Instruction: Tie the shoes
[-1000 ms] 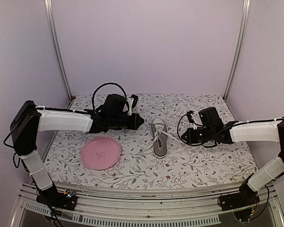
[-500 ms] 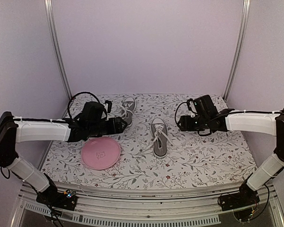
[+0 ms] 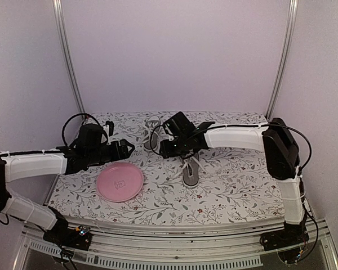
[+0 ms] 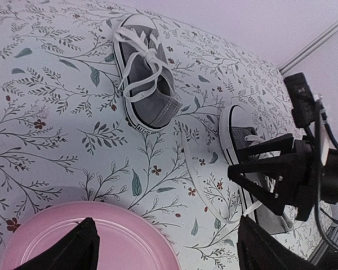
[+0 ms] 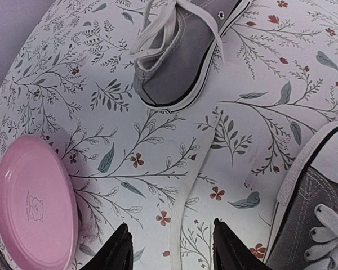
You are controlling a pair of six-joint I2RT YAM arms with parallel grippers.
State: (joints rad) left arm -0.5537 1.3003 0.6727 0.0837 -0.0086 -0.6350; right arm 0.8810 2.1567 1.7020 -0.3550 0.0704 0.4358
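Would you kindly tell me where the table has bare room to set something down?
Bare: the table right of the near shoe and before the pink plate. Crowded: around the far shoe, by the right gripper.

Round pink plate (a small emblem at its centre) lying flat on a white tablecloth printed with leafy sprigs and red flowers, pale lilac walls behind, two metal corner posts

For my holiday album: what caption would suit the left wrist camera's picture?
Open left gripper, pink plate in the foreground, two grey shoes beyond, a white lace trailing loose across the table.
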